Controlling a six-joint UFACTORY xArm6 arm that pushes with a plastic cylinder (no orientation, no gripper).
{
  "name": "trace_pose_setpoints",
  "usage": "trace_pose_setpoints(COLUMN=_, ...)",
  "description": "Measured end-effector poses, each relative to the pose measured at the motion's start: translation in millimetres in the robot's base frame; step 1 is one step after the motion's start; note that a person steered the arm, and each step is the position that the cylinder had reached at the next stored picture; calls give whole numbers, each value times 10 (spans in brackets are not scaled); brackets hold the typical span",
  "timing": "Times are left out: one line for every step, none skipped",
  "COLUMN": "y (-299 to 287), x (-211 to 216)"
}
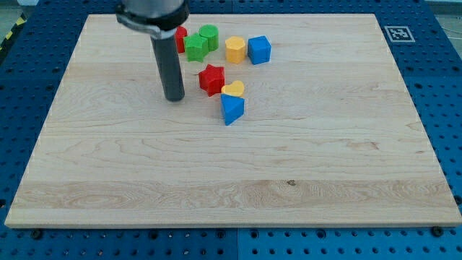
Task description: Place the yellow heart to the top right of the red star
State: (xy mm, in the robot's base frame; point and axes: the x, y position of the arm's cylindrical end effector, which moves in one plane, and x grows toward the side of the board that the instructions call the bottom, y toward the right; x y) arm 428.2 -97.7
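The red star point(211, 79) lies near the view's top centre of the wooden board. The yellow heart point(234, 89) sits just right of and slightly below it, touching or nearly touching it. A blue triangular block point(232, 108) lies right under the heart, against it. My tip point(174, 98) rests on the board to the left of the red star, a short gap away, touching no block.
Near the view's top edge lie a green star point(195, 48), a green cylinder point(208, 36), a yellow hexagon point(234, 49), a blue cube point(259, 49) and a red block point(180, 37) partly hidden behind the rod. The wooden board point(289, 166) lies on a blue pegboard.
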Motion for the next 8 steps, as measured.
trace_pose_setpoints(y=22, x=109)
trace_pose_setpoints(y=27, x=-18)
trace_pose_setpoints(y=147, x=-77)
trace_pose_setpoints(y=415, x=26)
trace_pose_setpoints(y=697, x=232)
trace_pose_setpoints(y=804, x=229)
trace_pose_setpoints(y=804, x=182)
trace_pose_setpoints(y=804, x=181)
